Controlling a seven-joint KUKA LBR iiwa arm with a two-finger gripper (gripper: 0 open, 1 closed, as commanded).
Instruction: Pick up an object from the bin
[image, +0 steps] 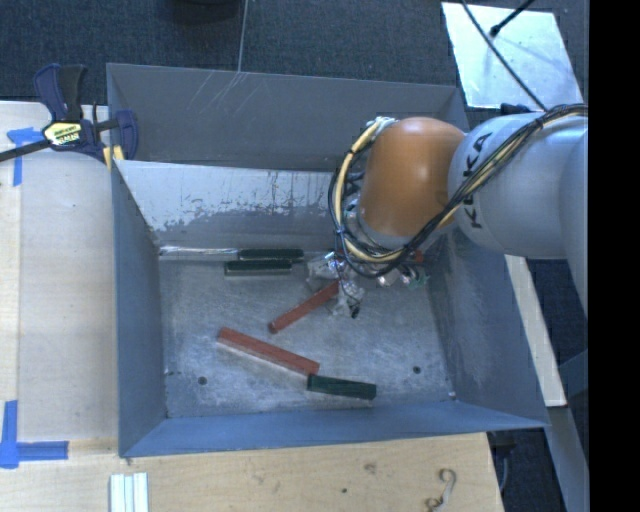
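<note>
My gripper (341, 276) hangs low over the middle of the bin floor, just beneath the arm's orange cover. Right under it lies the upper end of a short red-brown stick (300, 311), which slants down to the left. Whether the gripper touches the stick I cannot tell. To its left, along the back wall, lie two dark green pen-like bars (262, 261) side by side.
Nearer the front of the bin lies a long flat red strip (265, 351) with a separate dark green bar against its right end. The arm and its cables cover the bin's right back corner.
</note>
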